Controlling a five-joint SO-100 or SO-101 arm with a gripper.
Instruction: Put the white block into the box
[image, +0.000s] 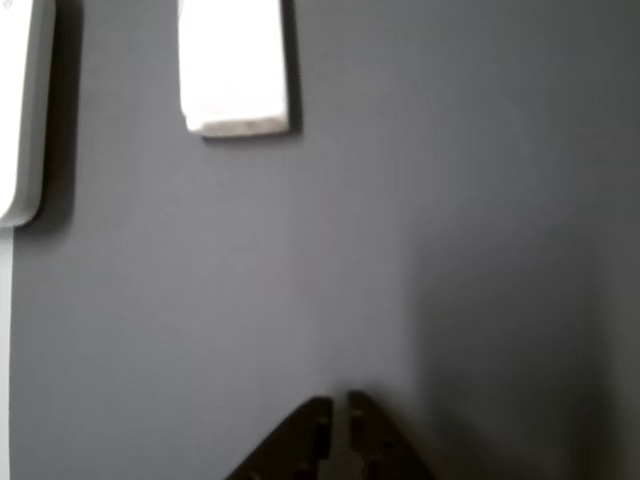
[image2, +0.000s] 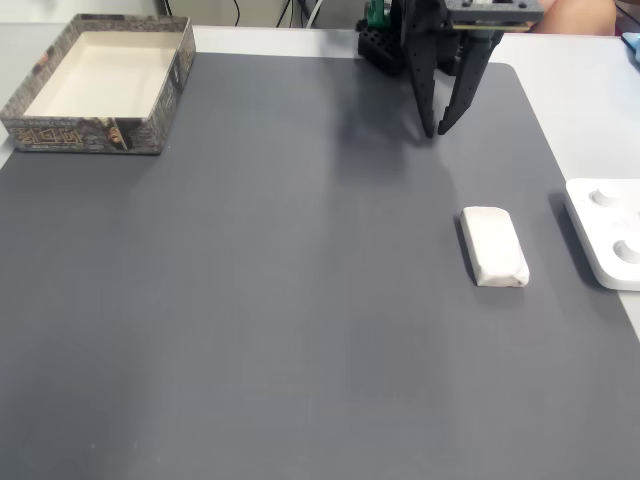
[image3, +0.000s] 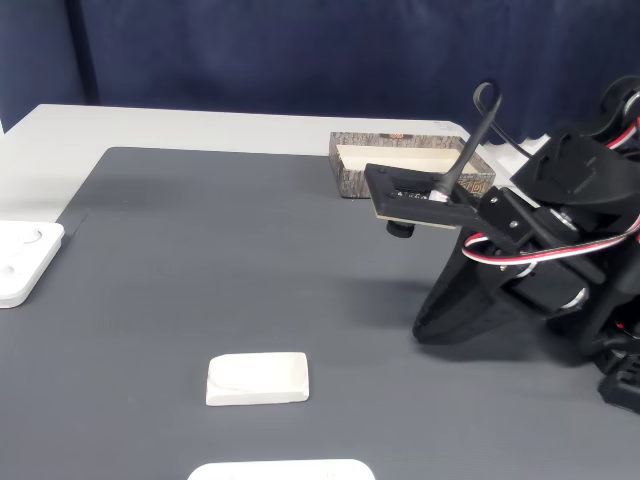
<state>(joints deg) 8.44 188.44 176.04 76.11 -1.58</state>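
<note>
The white block (image2: 494, 246) lies flat on the grey mat, right of centre in a fixed view, and it also lies near the front in the other fixed view (image3: 257, 378). In the other view the white block (image: 235, 70) is at the top, well ahead of my fingertips. My gripper (image2: 436, 128) hangs tips-down over the mat, beyond the block and apart from it, shut on nothing. Its dark tips (image: 340, 408) nearly meet. The box (image2: 85, 135) stands open at the mat's far left corner, its pale inside bare; the box (image3: 350, 180) shows behind the arm.
A flat white device with round buttons (image2: 605, 235) lies just right of the block, off the mat's edge, and at the left edge (image: 20, 100) in the other view. Another white object (image3: 280, 470) sits at the near edge. The arm's base (image3: 590, 300) stands at the right.
</note>
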